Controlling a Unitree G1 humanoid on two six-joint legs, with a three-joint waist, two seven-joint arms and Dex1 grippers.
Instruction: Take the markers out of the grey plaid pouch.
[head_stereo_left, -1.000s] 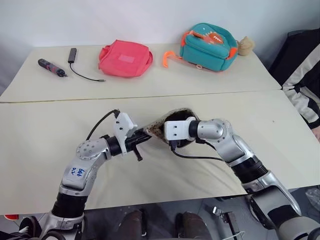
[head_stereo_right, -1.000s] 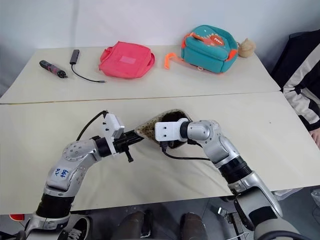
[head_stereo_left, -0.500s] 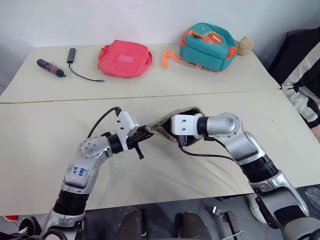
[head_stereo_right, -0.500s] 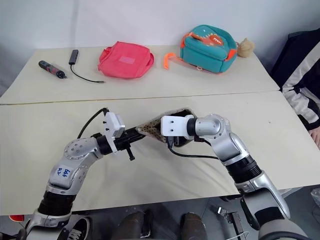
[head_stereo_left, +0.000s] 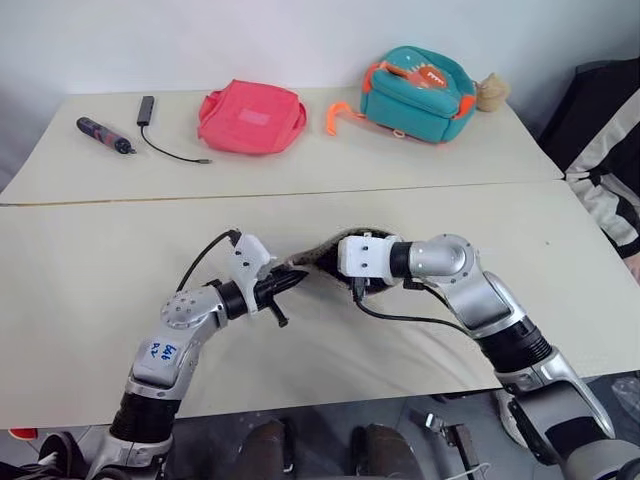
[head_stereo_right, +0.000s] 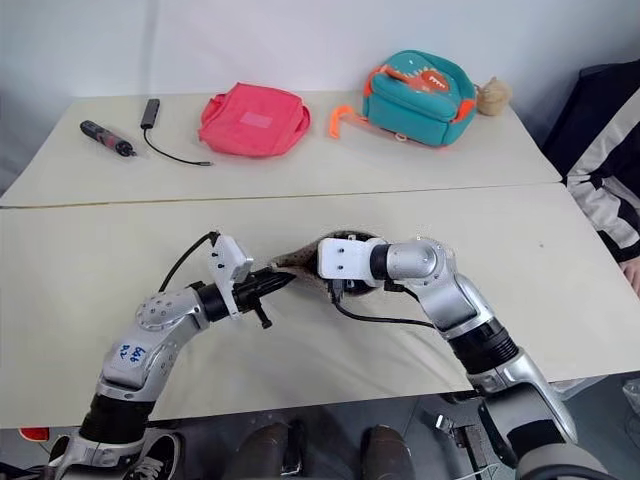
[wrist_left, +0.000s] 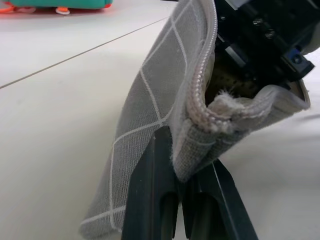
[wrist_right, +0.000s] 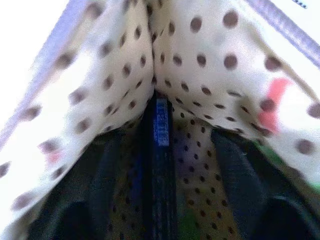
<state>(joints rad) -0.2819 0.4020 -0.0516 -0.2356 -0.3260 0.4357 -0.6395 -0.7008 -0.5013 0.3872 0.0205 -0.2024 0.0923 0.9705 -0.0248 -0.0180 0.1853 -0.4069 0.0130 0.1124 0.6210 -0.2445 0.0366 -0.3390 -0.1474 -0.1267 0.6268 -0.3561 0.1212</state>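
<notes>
Inside the pouch's polka-dot lining, the right end effector (wrist_right: 165, 200) is closing: its two black fingers (wrist_right: 100, 185) are standing apart on either side of a dark blue marker (wrist_right: 159, 150) lying along the bottom fold, where a second ago they were much closer together. A touch of green further in may be another marker, though that is too blurred to say. Nothing is clamped between them yet, so this reads as the fingers closing on a marker, not a grip.

The left end effector (wrist_left: 182, 200) is still pinched shut on a folded bit of the zippered rim of the grey plaid pouch (wrist_left: 165, 95), and it is holding the mouth open for the other arm. From the head views the pouch (head_stereo_left: 318, 258) is sagging lower than it was a second ago, near the middle of the front surface (head_stereo_left: 80, 290), well back from its near edge.

Along the far edge, well apart, a pink bag (head_stereo_left: 251, 116), a teal backpack (head_stereo_left: 418, 92), a black-and-red tool (head_stereo_left: 104, 136) and a black cable stick (head_stereo_left: 146, 110) are lying untouched. No marker is out yet.
</notes>
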